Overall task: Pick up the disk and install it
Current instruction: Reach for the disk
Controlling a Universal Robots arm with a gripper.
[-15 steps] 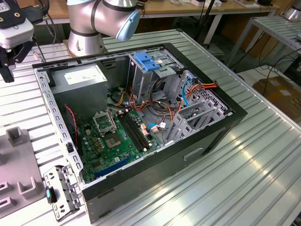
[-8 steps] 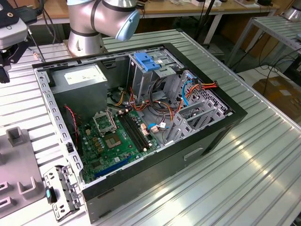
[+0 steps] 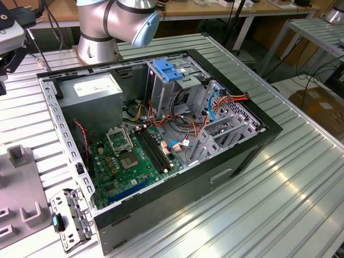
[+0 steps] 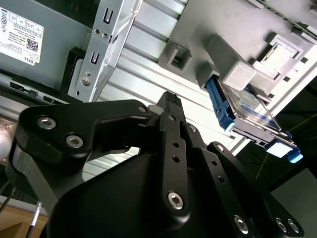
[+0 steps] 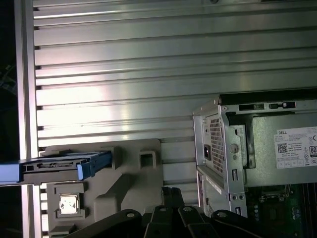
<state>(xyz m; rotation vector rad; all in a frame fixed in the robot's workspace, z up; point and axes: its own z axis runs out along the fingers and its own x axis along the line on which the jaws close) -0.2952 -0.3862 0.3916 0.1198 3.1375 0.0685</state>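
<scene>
Right now your gripper (image 4: 171, 99) holds nothing. As far as both wrist views let you judge, its fingers are pressed together at the tip, with bare counter (image 5: 114, 74) beyond them.

Your disk (image 4: 250, 106) is not in the machine. It sits in a grey holder (image 4: 237, 74) on the counter, outside the open computer case (image 3: 215, 172). You can see its blue side rail and part of its label past the holder's blocks. In the first wrist view you see the disk (image 5: 64, 166) edge-on, jutting out of the holder (image 5: 133, 173) on the side away from the case.

The gripper (image 5: 172, 192) is clear of the disk, touching neither it nor the holder. It lies between the holder and the case's corner by the power supply (image 5: 282, 148).
</scene>
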